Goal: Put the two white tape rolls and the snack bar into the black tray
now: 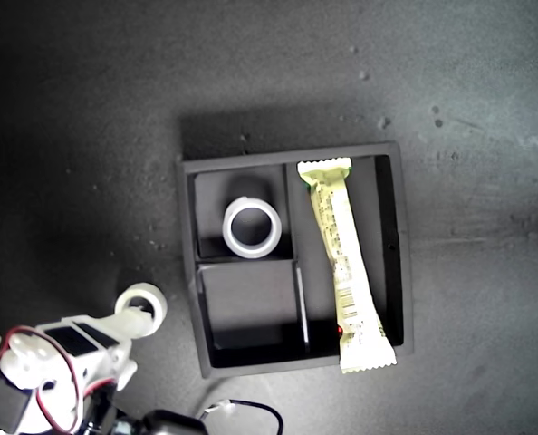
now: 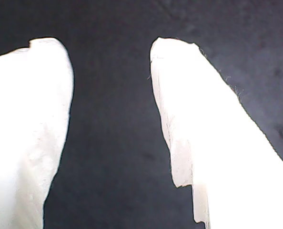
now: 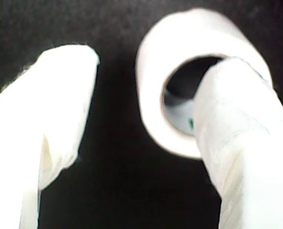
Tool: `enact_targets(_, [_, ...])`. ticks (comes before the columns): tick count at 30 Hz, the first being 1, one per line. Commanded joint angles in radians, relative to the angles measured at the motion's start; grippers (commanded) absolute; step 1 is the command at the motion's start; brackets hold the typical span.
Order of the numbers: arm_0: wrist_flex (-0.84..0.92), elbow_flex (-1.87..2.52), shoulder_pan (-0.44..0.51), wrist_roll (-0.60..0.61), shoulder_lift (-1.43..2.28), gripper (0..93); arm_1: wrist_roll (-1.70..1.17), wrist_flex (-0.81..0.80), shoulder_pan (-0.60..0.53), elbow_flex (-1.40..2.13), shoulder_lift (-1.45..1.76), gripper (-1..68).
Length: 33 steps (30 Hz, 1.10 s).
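Item: my second gripper (image 3: pixel 146 119), jaws spread, one finger (image 3: pixel 237 124) threaded through the loose tape roll (image 1: pixel 142 304) beside the black tray (image 1: pixel 189 272) (unclamped). Step: pickup; next, close and lift.

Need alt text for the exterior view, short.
Top-down view of a black tray on a dark surface: one white tape roll in a small compartment, the snack bar in the long one, its end overhanging the wall. A second tape roll sits outside the tray, at my second gripper.
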Motion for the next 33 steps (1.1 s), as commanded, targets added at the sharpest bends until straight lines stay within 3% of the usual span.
enact_targets(1, [-0.058, 0.021, 0.009, -0.012, -0.002, 15.8, 0.032, -0.028, -0.003, 0.072, 0.080, 7.3])
enact_targets(17, [-0.095, 0.064, -0.015, -0.066, -0.074, 15.5, 0.020, -0.098, -0.089, 0.195, 0.103, 7.1])
enact_targets(21, [-0.130, 0.101, -0.037, -0.060, -0.092, 8.8, 0.052, -0.098, -0.103, 0.213, 0.126, 3.5])
enact_targets(24, [-0.219, 0.198, -0.057, -0.058, -0.049, 0.6, 0.101, -0.103, -0.104, 0.276, 0.235, 0.1])
enact_targets(29, [-0.253, 0.281, -0.072, -0.037, 0.049, 0.1, 0.221, -0.199, -0.110, 0.534, 0.479, 0.0])
enact_targets(33, [-0.166, 0.267, -0.095, 0.008, 0.144, 0.1, 0.290, -0.324, -0.100, 0.853, 0.713, -0.1])
